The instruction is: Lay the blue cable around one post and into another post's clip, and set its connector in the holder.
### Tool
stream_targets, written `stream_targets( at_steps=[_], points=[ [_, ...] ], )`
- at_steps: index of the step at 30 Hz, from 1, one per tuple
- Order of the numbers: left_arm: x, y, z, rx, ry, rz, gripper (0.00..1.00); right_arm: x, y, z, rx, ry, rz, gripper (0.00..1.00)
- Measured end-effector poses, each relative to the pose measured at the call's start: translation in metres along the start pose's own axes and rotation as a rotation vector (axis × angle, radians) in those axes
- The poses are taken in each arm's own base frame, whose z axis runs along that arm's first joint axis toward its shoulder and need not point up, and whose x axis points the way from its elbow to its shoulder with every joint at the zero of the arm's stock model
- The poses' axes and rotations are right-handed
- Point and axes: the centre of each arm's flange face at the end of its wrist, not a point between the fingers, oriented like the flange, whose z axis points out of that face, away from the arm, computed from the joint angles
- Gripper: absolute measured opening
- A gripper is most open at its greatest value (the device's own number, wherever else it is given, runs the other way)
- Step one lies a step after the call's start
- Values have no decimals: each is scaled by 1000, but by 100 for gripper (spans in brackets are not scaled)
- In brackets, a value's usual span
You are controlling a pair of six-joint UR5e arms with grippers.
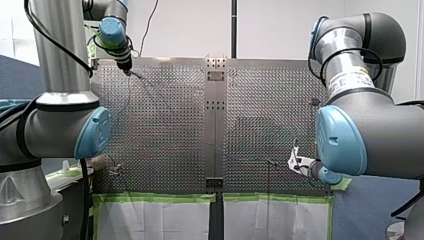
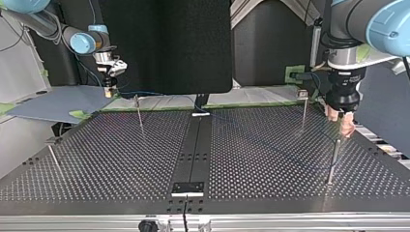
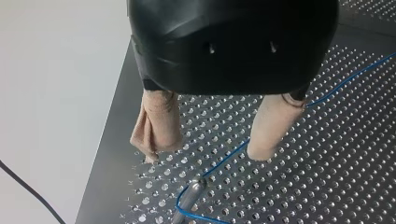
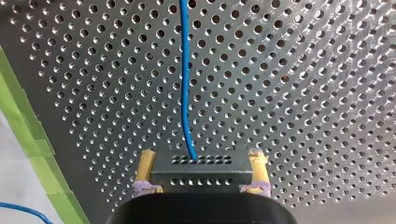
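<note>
At the upper left of the top view, my right gripper (image 2: 109, 91) hangs low near the back edge of the table (image 2: 270, 154). In the right wrist view its yellow pads (image 4: 147, 163) pinch a dark connector (image 4: 198, 173) from both sides. The connector has rows of little holes. The blue cable (image 4: 184, 74) comes out of the connector and runs straight ahead of the gripper, over the table's many holes. A strip of green tape (image 4: 28, 135) lies along the table's edge, off to one side of the gripper.

At the right side of the top view, my left gripper (image 2: 344, 128) points down, just above a thin metal post (image 2: 333, 159). In the left wrist view its two beige pads (image 3: 156, 121) are spread wide apart and hold nothing. The blue cable passes under this gripper, between the pads, and curls around the post just ahead of them.

A second post (image 2: 139, 112) stands near my right gripper in the top view, well apart from the first one.
</note>
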Motion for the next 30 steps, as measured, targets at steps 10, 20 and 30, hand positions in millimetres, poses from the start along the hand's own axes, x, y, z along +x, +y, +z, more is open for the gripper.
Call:
stream_targets(
  at_steps=[10, 20, 30],
  points=[
    [0, 0, -1, 1, -1, 0, 100, 0, 0, 0, 0, 0, -1, 0],
    [2, -4, -3, 17, 6, 6, 100, 0, 0, 0, 0, -1, -1, 0],
    [33, -32, -19, 158, 30, 39, 100, 0, 0, 0, 0, 0, -2, 0]
  ],
)
